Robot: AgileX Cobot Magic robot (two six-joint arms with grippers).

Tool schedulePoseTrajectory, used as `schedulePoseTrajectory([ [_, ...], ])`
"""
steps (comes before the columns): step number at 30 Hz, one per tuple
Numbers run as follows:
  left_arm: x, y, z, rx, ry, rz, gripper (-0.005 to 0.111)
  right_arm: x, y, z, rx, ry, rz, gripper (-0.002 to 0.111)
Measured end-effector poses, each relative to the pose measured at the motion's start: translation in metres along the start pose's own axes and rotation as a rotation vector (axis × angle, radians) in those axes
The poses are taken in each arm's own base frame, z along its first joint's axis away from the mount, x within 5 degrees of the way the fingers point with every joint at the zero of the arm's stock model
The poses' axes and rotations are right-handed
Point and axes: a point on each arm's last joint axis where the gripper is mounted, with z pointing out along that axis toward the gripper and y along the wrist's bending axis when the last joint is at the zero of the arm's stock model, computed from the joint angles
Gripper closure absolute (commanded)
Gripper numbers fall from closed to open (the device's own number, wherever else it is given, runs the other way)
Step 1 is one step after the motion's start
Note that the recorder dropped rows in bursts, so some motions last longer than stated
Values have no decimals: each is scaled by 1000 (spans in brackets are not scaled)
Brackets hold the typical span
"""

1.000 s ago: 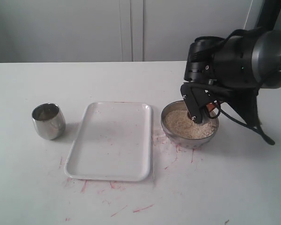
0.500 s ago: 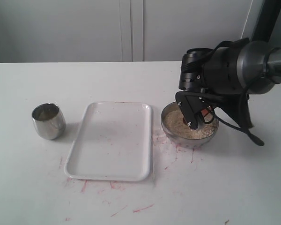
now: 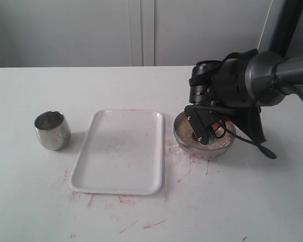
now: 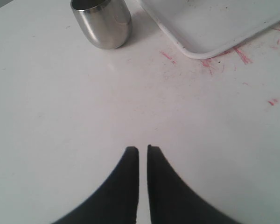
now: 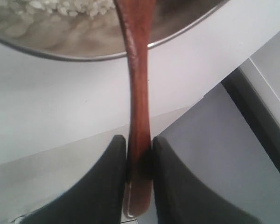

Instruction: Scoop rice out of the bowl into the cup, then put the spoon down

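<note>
Rice: small pale grains (image 3: pixel 185 132) that lie in the bowl and fill much of it.
Bowl: round and shiny (image 3: pixel 207 153). It sits on the table, to the right of the middle, about halfway between the far edge and the near edge. Its left side is just beside the tray's right rim.
Spoon: dark red-brown wood (image 5: pixel 139 93). Its thin handle goes over the bowl's rim, and the wide end is above the rice. The tip is cut off in the right wrist view, so I cannot tell if it is dug in.
Right gripper: black (image 3: pixel 202 136). It points down into the bowl and pinches the end of the spoon's handle between its two fingers (image 5: pixel 116 154). The handle fills the gap between them.
Tray: flat, white, with round corners (image 3: pixel 121 151). It lies in the middle of the table, between the bowl and the cup. I see nothing lying on it.
Cup: small, shiny, with no handle (image 3: pixel 52 131). It stands upright near the table's left edge, apart from the tray.
Left gripper: black (image 4: pixel 143 149). It hangs above bare table, near the cup. Its two fingers are almost touching, with nothing between them.
Table: white (image 3: pixel 242 201), with thin red marks (image 3: pixel 187 161) by the bowl and by the tray's near rim.
</note>
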Motion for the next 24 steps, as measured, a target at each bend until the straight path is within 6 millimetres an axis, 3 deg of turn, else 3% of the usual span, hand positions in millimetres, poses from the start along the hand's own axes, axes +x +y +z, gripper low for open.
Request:
schedulePoseTrajectory([
  [24, 0, 0, 0, 0, 0, 0, 92, -14, -2, -6, 32, -92, 20, 108],
])
